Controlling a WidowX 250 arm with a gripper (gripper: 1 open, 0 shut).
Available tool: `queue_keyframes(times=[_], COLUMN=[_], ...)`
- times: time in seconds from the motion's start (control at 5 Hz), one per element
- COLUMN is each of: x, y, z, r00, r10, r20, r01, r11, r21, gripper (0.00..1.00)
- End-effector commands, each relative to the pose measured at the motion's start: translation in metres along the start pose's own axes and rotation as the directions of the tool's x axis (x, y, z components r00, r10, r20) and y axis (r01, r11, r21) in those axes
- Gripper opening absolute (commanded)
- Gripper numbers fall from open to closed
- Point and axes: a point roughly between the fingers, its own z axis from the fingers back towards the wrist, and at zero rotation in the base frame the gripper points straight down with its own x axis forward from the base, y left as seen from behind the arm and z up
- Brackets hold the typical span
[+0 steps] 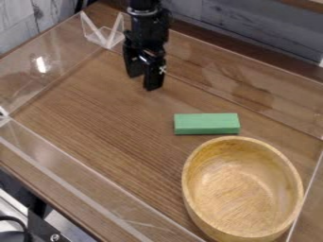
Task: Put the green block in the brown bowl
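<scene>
The green block [207, 123] lies flat on the wooden table, just above the rim of the brown bowl [241, 188], which sits at the lower right with nothing inside. My gripper [144, 75] hangs pointing down over the table at the upper middle, up and to the left of the block and well apart from it. Its two black fingers [153, 77] stand apart with nothing between them.
A clear plastic wall [51, 57] borders the wooden work surface [101, 132] on the left, back and front. A grey plank wall [252, 24] stands behind.
</scene>
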Motion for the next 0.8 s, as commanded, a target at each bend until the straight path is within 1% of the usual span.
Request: queue_keyframes(times=[0.0, 0.2, 0.4, 0.6], x=[0.007, 0.010, 0.012, 0.014], y=[-0.010, -0.021, -0.030, -0.037], z=[0.025, 0.024, 0.024, 0.024], r00=[0.993, 0.981, 0.964, 0.945], r10=[-0.105, -0.188, -0.266, -0.327], r20=[0.049, 0.036, 0.023, 0.013], r01=[0.102, 0.186, 0.264, 0.326], r11=[0.993, 0.981, 0.963, 0.943], r21=[0.057, 0.059, 0.059, 0.061], gripper=[1.00, 1.00, 1.00, 1.00])
